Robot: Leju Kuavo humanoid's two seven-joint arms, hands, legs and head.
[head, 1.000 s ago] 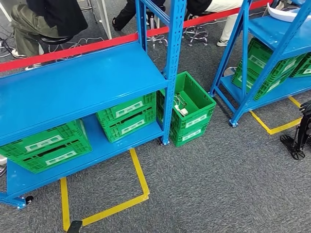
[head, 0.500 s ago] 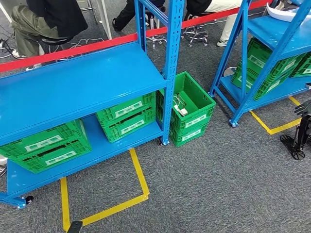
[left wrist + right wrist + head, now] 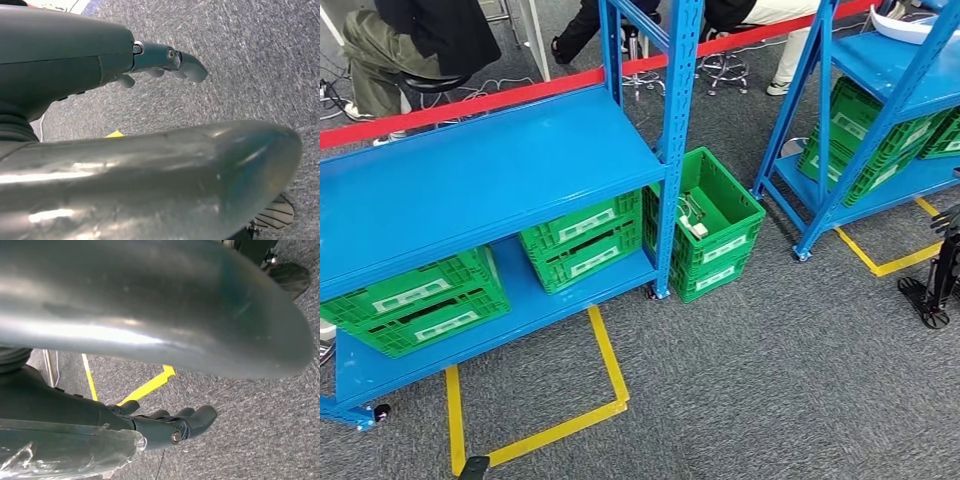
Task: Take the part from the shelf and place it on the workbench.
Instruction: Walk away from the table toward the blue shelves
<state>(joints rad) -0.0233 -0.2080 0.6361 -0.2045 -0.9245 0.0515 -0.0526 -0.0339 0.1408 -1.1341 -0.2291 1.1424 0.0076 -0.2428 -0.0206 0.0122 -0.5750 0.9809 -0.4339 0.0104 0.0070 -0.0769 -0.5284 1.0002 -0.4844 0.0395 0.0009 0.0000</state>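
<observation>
Head view: the white part [image 3: 907, 27] lies on the upper level of the right-hand blue shelf [image 3: 882, 75], well apart from both hands. Wrist views: left hand [image 3: 166, 62] and right hand [image 3: 170, 426] hang over grey carpet [image 3: 773, 380], fingers extended, grasping nothing.

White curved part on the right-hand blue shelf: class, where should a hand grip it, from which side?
Probably its thin near edge, from the open front: the white curved part lies flat on the blue metal shelf board, and the picture crops the rest.
</observation>
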